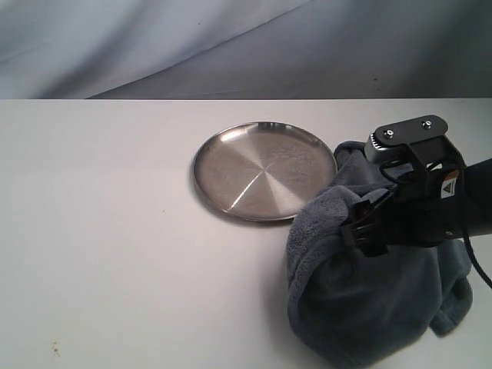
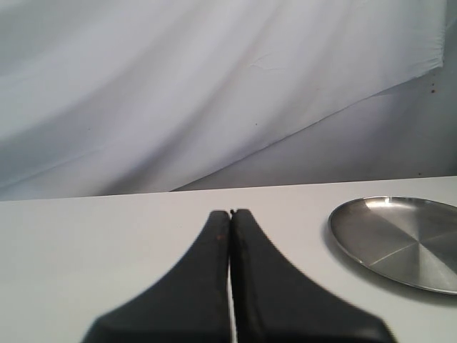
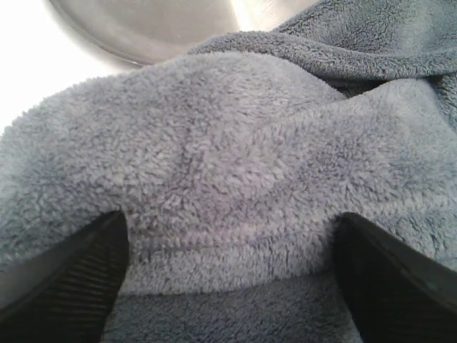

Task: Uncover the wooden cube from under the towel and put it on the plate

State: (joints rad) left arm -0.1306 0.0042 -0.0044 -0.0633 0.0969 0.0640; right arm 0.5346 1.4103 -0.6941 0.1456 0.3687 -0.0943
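Note:
The blue-grey towel (image 1: 369, 300) lies heaped on the table at the right, and its far edge overlaps the rim of the silver plate (image 1: 265, 169). No wooden cube shows in any view. My right gripper (image 1: 361, 223) is down against the top of the heap. In the right wrist view this gripper (image 3: 228, 286) is open, fingers wide apart, with a thick hemmed fold of the towel (image 3: 235, 143) filling the gap. The plate (image 3: 150, 25) lies just beyond the fold. My left gripper (image 2: 230, 214) is shut and empty above the bare table, with the plate (image 2: 400, 239) off to one side.
The white table (image 1: 115, 231) stretches left of the plate and towel. A draped grey-white backdrop (image 1: 231, 46) hangs behind the far edge. The left arm is outside the exterior view.

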